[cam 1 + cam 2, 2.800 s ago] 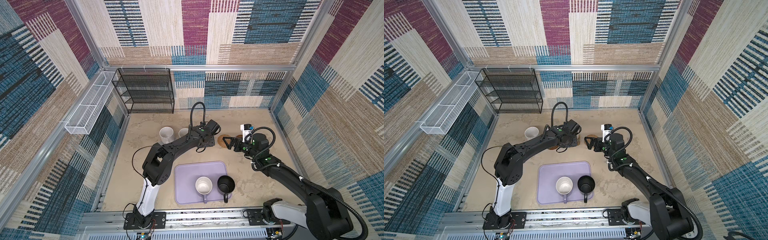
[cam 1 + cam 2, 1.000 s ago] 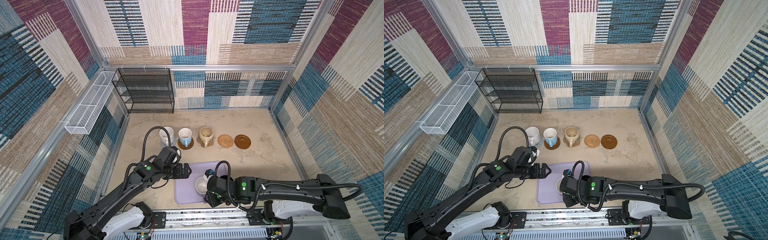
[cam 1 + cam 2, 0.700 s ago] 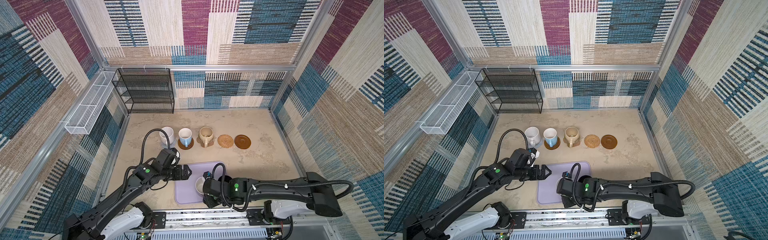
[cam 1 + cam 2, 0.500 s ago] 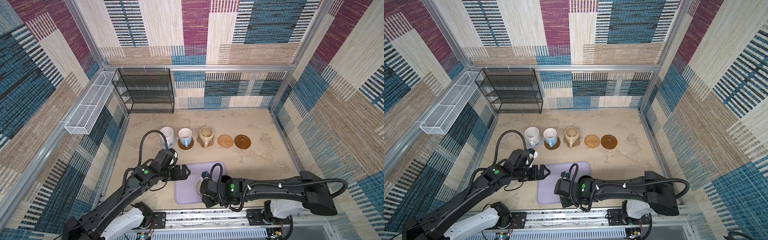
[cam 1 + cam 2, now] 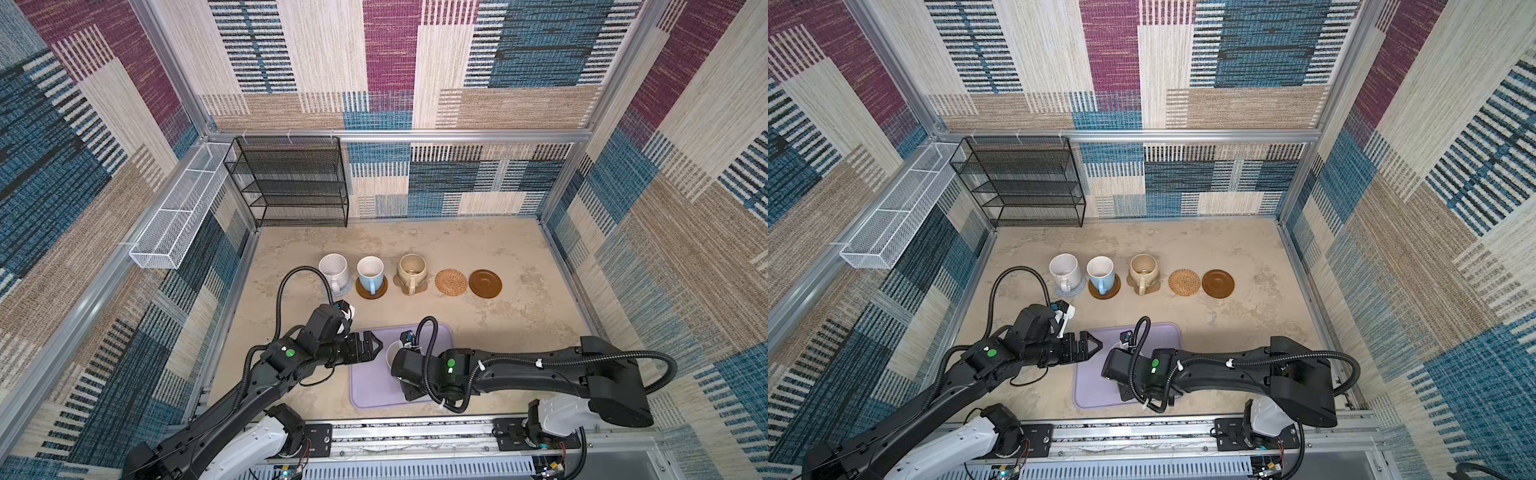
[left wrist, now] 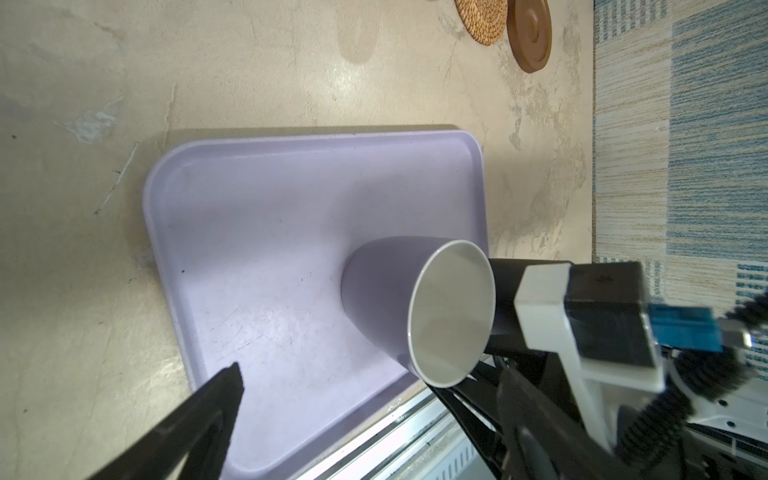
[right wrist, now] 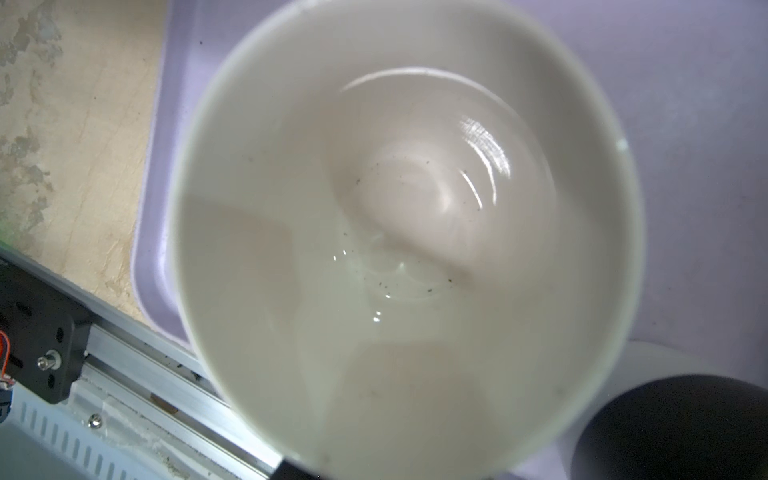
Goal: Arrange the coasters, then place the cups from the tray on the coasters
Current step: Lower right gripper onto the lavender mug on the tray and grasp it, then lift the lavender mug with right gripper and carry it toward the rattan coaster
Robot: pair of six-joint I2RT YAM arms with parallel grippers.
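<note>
Top views both show the left arm (image 5: 266,374) stretched low from the front rail, its left pincer (image 5: 365,347) hovering at the left edge of the lavender tray (image 5: 374,390), jaws spread wide and holding nothing. The right arm (image 5: 519,370) lies almost level across the tray's front, wrist bent down over the lavender mug (image 6: 382,291), which stands on the tray beside the black mug (image 7: 673,428). Dark parts of the right pincer (image 6: 498,376) show just behind the lavender mug, but whether they grip it cannot be told. Farther back on the mottled beige bench (image 5: 498,324) runs a row: a speckled white mug (image 5: 333,268) on a grey-blue coaster (image 5: 340,292), a light blue mug (image 5: 370,272) on a brown disc (image 5: 380,291), a beige mug (image 5: 411,270) on a paw-shaped coaster (image 5: 422,286), then a bare rattan coaster (image 5: 451,282) and a bare brown coaster (image 5: 485,284). A black wire rack (image 5: 291,183) stands at the back wall, a white mesh basket (image 5: 178,208) hangs on the left wall, and patchwork woven fabric covers the walls.
</note>
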